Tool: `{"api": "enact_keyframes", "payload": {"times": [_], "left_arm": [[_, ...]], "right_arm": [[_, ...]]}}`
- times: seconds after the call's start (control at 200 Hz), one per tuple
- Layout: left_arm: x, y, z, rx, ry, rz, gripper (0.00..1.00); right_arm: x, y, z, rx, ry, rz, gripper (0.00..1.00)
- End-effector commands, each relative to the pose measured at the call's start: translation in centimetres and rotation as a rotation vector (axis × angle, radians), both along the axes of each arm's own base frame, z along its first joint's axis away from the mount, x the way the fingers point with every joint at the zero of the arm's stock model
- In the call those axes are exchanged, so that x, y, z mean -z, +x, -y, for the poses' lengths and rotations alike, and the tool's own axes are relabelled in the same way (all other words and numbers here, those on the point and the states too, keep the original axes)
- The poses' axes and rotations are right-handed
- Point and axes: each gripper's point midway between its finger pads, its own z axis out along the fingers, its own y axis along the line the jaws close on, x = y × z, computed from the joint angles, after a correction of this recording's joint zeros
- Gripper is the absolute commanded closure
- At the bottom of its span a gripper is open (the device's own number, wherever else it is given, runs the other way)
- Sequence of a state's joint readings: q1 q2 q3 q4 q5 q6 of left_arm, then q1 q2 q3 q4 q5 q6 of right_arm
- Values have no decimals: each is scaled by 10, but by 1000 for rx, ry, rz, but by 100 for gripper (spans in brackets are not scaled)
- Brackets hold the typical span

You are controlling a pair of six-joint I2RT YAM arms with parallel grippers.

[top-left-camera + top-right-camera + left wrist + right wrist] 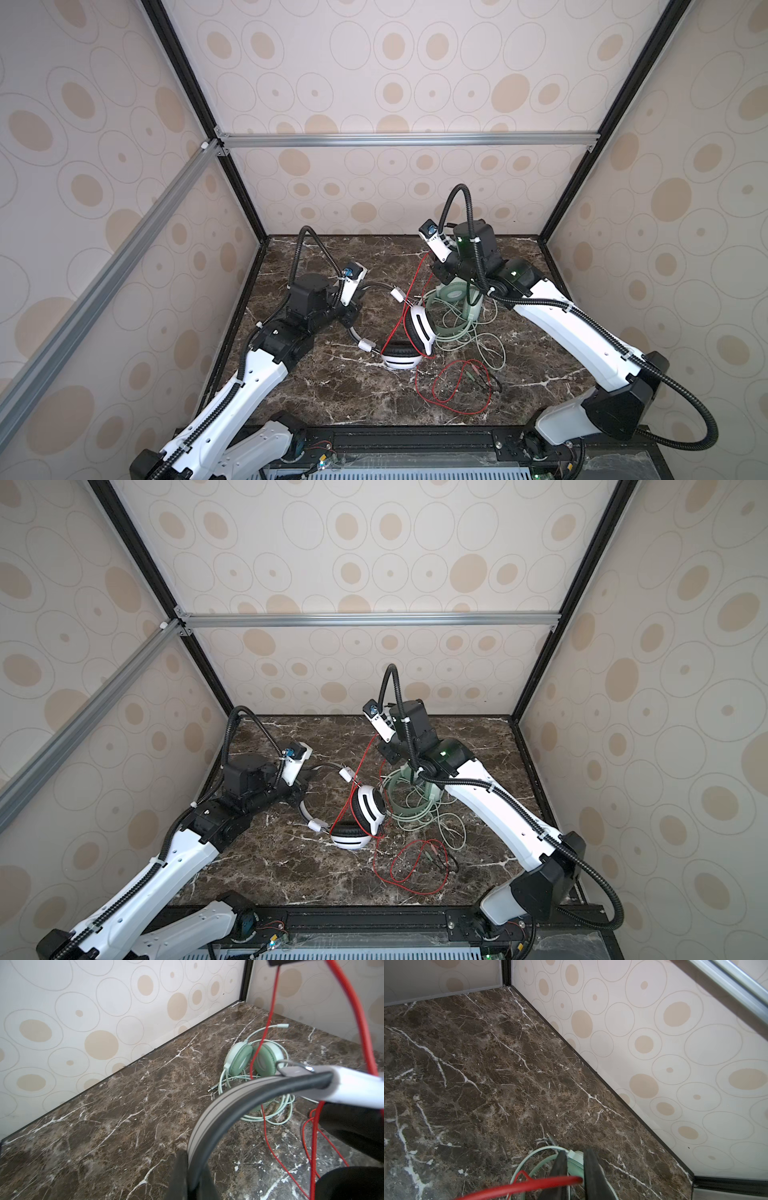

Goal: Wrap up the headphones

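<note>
The white headphones (pixel 419 328) with black pads lie mid-table in both top views (pixel 370 808). My left gripper (pixel 352 319) (pixel 192 1159) is shut on their grey and black headband (pixel 224 1103). Their thin red cord (pixel 453 390) (pixel 415 866) loops over the table and rises to my right gripper (pixel 436 272) (pixel 386 754). That gripper (pixel 574 1152) hovers over the mint-green headphones (pixel 453 295) (pixel 241 1059) (pixel 575 1158). Its jaws stand slightly apart, and the red cord (pixel 529 1186) lies across them.
The mint cord (pixel 478 332) lies tangled in loose loops right of the white headphones. Cord plugs (pixel 478 376) rest by the red loops. The brown marble table (pixel 332 395) is enclosed by patterned walls (pixel 395 187) at the back and on both sides.
</note>
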State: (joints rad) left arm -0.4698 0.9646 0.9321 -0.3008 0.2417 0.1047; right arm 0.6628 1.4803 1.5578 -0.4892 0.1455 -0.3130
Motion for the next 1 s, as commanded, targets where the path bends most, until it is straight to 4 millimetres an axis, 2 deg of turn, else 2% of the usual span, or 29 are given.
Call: {"api": "enact_keyframes", "payload": {"times": [0.0,0.2,0.41,0.505,0.64,0.7,0.825,0.995], "left_arm": [[-76,-11,13,70,-160,139,100],[-114,-21,15,102,-244,193,100],[-147,-28,17,132,-301,242,100],[-158,-30,18,138,-320,256,100],[-172,-32,17,141,-349,268,100],[-179,-33,17,142,-365,271,100],[-193,-32,15,125,-394,282,100],[-205,-29,12,100,-420,287,100]], "right_arm": [[11,1,-9,-39,121,-65,81],[29,-4,-15,-75,234,-111,80],[33,-18,-31,-172,421,-123,75],[35,-26,-37,-224,486,-128,69],[39,-38,-41,-279,587,-115,45],[43,-42,-43,-297,620,-118,40],[57,-50,-51,-346,671,-166,35],[82,-48,-54,-327,730,-217,35]]}}
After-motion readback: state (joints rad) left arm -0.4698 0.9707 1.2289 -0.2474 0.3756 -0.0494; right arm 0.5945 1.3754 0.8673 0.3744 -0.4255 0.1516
